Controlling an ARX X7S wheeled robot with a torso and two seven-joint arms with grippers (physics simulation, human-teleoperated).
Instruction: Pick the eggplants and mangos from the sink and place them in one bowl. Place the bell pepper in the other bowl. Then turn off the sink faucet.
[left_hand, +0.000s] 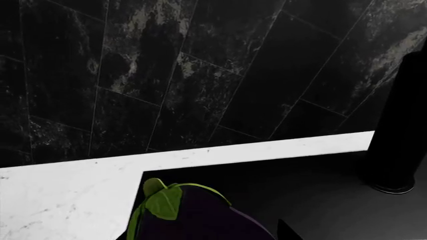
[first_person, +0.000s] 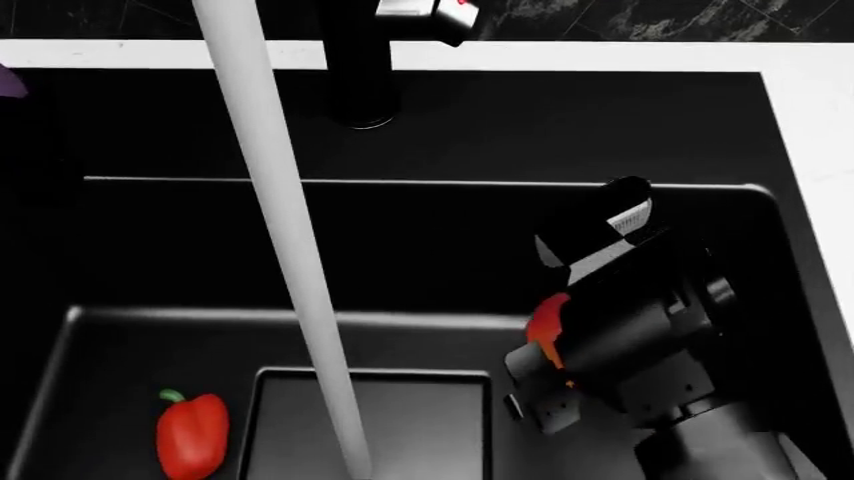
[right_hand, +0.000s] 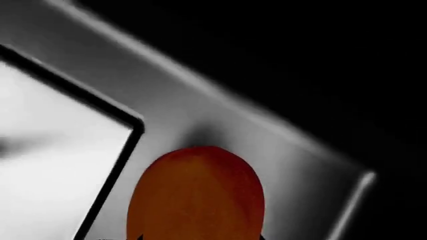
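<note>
The right tool is low in the sink, close around a mango near the drain plate; it looks pinched on the fruit, though its fingers are mostly hidden. The mango is smooth, rounded and probably slippery, so it is best gripped across its widest middle with moderate pressure. The left wrist view shows an eggplant right at the left tool, above the black sink; whether it is clamped cannot be told. The bell pepper lies on the sink floor, beside the falling water stream from the faucet.
</note>
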